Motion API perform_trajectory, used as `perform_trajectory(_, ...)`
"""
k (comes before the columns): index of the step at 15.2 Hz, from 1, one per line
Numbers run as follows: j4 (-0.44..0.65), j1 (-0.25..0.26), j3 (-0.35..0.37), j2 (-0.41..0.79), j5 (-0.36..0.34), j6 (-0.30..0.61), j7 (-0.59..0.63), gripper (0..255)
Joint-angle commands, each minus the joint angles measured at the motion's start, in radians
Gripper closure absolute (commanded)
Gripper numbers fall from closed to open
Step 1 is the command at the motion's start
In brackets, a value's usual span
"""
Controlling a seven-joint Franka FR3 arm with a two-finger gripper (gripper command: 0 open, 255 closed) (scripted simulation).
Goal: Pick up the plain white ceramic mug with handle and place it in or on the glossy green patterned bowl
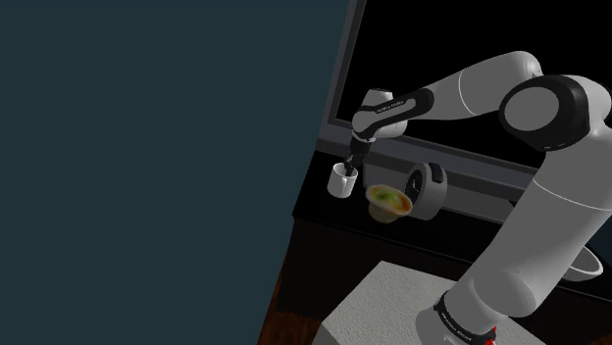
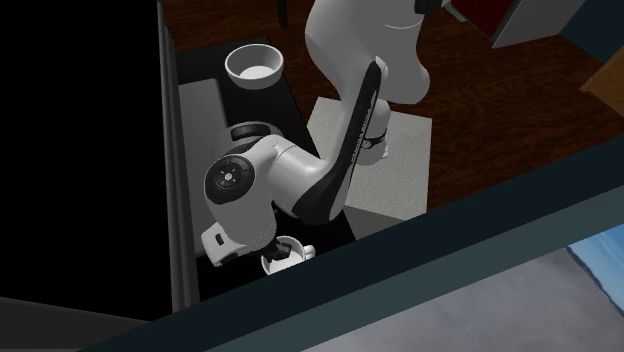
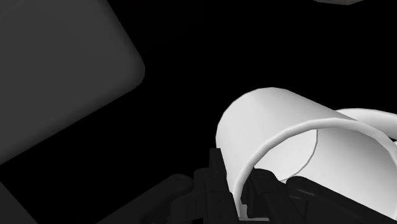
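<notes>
On the dark surface (image 1: pixel 316 201), the claw (image 1: pixel 351 165) pinches the wall of the white mug (image 1: pixel 342 181), so the grasp looks made. Carrying it into the green bowl (image 1: pixel 389 202) just beside is not yet done.

On dark counter (image 1: pixel 473 221): white mug (image 1: pixel 342 184), fingers (image 1: pixel 351 161) at its rim; green bowl (image 1: pixel 389 202) just beside.

A black countertop (image 1: pixel 471 221) carries four things in a row along its length. Near one end is a white mug (image 1: pixel 342 182) (whether its base touches the top cannot be told). Just beside it sits a green patterned bowl (image 1: pixel 389 202), with a round black-and-white object (image 1: pixel 429 186) close behind. A white bowl (image 2: pixel 252 65) stands well apart, near the opposite end.
</notes>
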Motion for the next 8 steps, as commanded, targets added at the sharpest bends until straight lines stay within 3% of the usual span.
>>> perform_trajectory(1, 0.000, 0.000, 0.000, 0.000, 0.000, 0.000, 0.000, 255)
perform_trajectory(8, 0.040, 0.002, -0.002, -0.050, -0.018, -0.088, 0.013, 255)
